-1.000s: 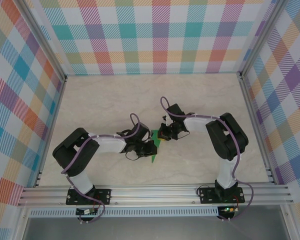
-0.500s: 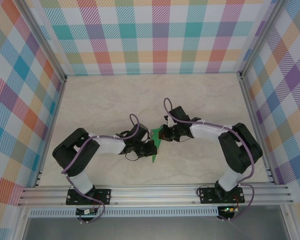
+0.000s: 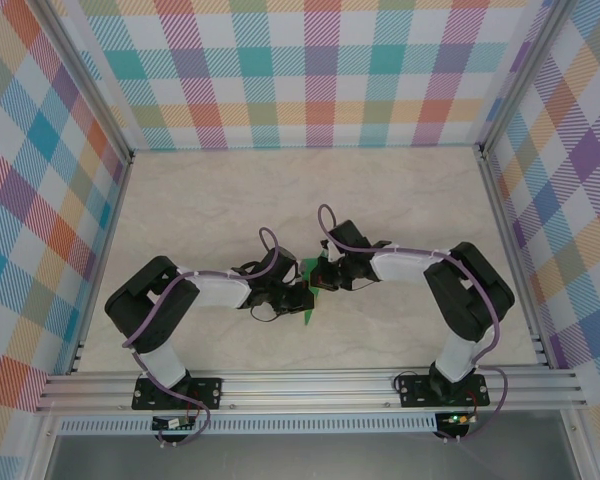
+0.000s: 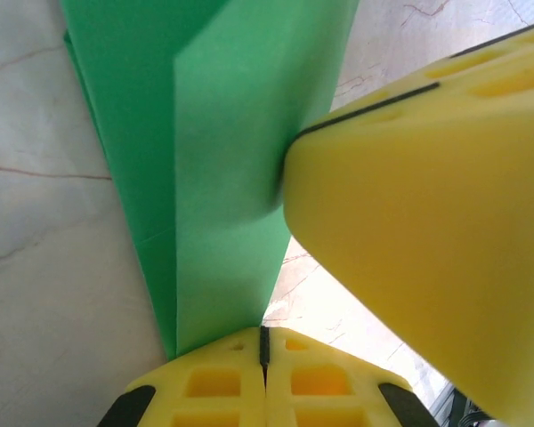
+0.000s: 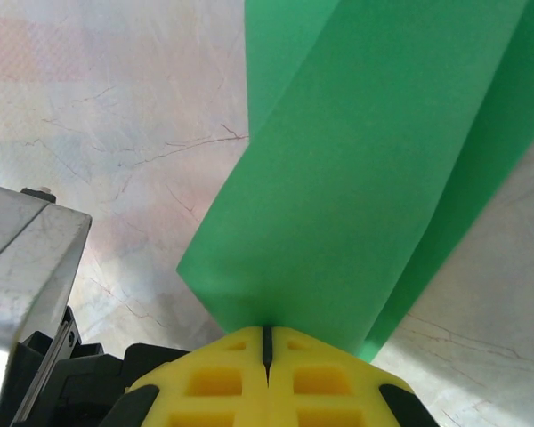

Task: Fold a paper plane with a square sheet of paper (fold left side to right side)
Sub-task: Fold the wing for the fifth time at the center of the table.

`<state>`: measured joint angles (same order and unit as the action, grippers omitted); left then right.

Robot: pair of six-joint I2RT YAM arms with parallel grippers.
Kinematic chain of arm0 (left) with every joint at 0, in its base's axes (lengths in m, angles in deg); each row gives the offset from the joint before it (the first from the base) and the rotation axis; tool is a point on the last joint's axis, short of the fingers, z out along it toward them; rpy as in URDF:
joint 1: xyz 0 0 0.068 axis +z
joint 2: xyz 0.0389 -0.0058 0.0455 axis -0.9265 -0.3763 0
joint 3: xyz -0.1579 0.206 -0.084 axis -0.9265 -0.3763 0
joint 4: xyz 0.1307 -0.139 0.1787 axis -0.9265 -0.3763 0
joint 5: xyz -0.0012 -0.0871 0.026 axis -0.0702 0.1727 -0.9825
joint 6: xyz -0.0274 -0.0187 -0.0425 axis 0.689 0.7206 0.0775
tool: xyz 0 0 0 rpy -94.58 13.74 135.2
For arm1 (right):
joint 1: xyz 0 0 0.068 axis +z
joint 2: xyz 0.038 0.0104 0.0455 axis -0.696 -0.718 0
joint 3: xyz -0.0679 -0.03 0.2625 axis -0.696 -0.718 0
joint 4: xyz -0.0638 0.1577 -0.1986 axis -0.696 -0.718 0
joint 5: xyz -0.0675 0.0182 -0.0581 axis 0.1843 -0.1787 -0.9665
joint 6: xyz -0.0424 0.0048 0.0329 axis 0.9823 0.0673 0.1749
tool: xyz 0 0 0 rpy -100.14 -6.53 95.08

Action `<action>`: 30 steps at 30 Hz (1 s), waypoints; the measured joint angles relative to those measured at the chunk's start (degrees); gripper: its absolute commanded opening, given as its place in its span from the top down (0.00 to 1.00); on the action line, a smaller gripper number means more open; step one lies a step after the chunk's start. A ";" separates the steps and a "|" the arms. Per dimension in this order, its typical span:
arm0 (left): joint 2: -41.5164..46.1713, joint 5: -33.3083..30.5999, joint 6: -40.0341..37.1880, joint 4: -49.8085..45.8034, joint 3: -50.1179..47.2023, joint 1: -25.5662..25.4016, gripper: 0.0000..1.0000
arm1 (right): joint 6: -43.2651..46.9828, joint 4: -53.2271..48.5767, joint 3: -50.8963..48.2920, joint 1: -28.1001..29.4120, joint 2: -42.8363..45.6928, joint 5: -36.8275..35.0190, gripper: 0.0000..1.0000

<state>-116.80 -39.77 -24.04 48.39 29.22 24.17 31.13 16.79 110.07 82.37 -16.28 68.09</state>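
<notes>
Left tool [image 4: 263, 342]: jaws fully closed, clamping the paper plane [image 4: 222, 133]. Right tool [image 5: 265, 336]: likewise closed, but empty. From above, both tools hide most of the folded green paper, mid worktop [image 3: 210, 200].

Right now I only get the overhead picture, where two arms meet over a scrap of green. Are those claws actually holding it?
Observer: The left gripper is. Its wrist camera shows it shut tight, with the green paper running out from between its tips.
Operator: And the other one?
Observer: The right gripper is shut too, but empty, and the paper lies beneath its closed tips.
Operator: Is it one flat sheet?
Observer: No. Up close it lies in folded layers, with a straight crease running down its length.
</notes>
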 measured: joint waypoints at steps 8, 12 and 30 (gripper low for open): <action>0.00 0.00 0.00 0.00 0.00 0.00 0.95 | 0.55 -0.13 0.59 0.04 -2.60 -2.47 1.00; 0.07 -0.02 0.00 0.31 -0.22 0.00 0.95 | 1.49 -0.81 1.29 0.07 -3.21 -3.32 1.00; 0.33 -0.04 0.02 1.81 -1.18 0.00 0.96 | 5.51 -3.13 3.54 -0.39 -4.13 -5.33 1.00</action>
<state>-116.47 -39.81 -24.02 50.21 28.04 24.17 36.63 13.66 113.61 81.98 -20.41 62.76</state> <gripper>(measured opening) 0.045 0.044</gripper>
